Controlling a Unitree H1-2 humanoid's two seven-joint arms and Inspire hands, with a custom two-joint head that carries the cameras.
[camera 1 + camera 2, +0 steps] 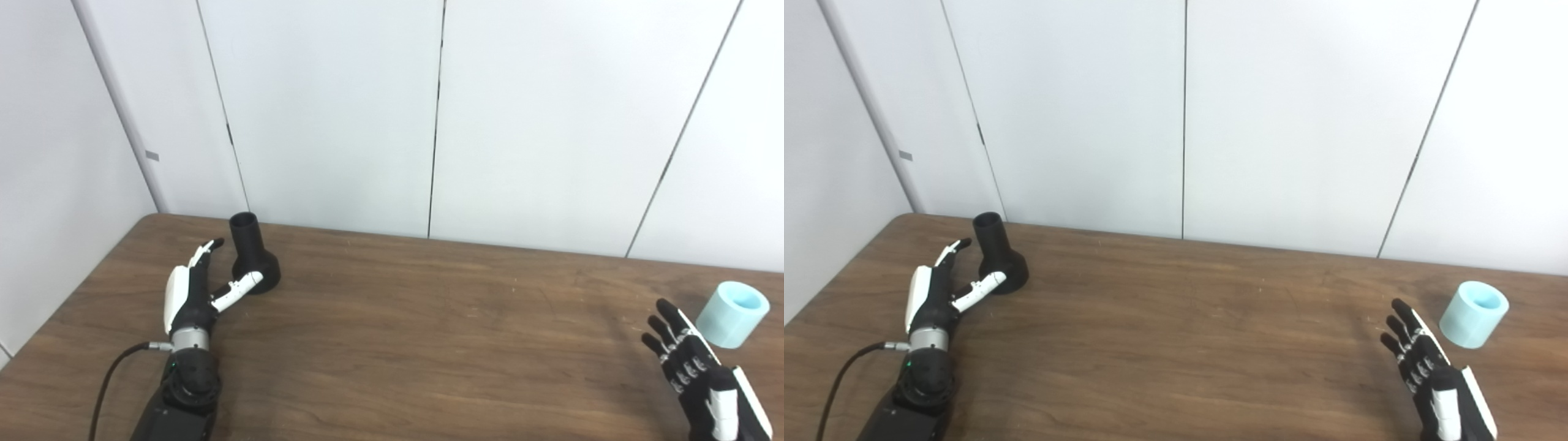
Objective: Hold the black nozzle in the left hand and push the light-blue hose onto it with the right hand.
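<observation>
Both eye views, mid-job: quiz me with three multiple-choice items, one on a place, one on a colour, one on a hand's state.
1. Where does the black nozzle stand?
A. far left of the table, just beyond the left hand
B. beside the hose
C. at the near edge

2. What colour is the hose?
A. black
B. light blue
C. orange

3. What is the right hand doing?
A. gripping the hose
B. open, short of the hose
C. pressing the nozzle

Answers: 1 A, it stands upright just past the left fingertips. 2 B, its pale blue contrasts with the brown wood. 3 B, its fingers are spread and hold nothing.
</observation>
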